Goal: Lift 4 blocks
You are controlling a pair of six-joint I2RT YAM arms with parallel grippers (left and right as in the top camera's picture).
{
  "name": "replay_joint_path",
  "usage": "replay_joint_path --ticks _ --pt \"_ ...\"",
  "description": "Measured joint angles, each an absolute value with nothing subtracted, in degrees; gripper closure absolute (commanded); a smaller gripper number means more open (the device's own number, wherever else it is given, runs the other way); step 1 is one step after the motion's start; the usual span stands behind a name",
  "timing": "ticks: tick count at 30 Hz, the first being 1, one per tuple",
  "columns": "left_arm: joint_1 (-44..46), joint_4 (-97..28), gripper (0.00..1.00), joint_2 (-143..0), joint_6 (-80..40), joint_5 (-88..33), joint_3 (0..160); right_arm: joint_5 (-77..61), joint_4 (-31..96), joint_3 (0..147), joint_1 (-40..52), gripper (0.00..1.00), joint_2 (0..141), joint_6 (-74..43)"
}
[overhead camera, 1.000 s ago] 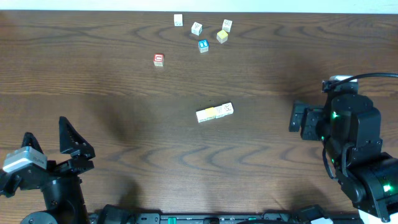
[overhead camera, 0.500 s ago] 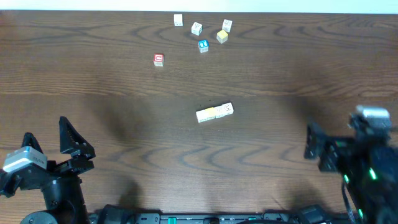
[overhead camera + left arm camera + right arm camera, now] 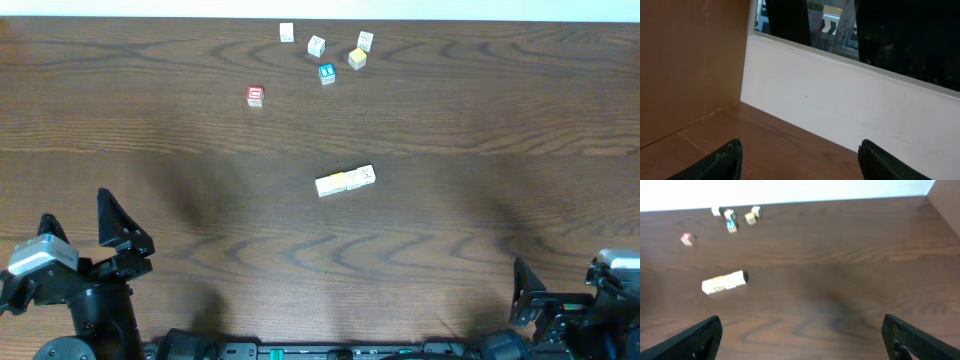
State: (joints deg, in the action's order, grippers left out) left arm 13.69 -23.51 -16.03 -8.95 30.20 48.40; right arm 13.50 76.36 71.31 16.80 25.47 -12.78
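At the near edge of the table (image 3: 420, 130), left tool (image 3: 799, 160) and right tool (image 3: 801, 342) held high, splayed, empty.

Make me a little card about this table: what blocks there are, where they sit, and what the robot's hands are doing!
table: dark wood
white blocks: three, apart, near the far edge
yellow block: loose among them
blue block: just in front of them
red block: alone, further left
block row: white and yellow, end to end, mid-table
left hand: open, empty, near edge
right hand: open, empty, near edge
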Motion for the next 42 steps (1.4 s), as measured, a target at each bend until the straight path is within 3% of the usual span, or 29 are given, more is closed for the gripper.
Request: replay_joint_path --ticks 8,32,42 --pt "13.69 -23.62 0.25 -16.03 -8.95 30.2 48.4 13.5 83.15 71.31 16.8 0.01 25.47 -12.78" --pt "13.69 -24.75 0.25 -16.03 -8.95 30.2 48.4 13.47 83.4 71.31 16.58 0.01 25.47 -12.8" --pt "13.69 -28.23 0.25 -16.03 -8.95 30.2 48.4 13.45 83.42 71.31 10.07 0.01 17.02 -12.78"
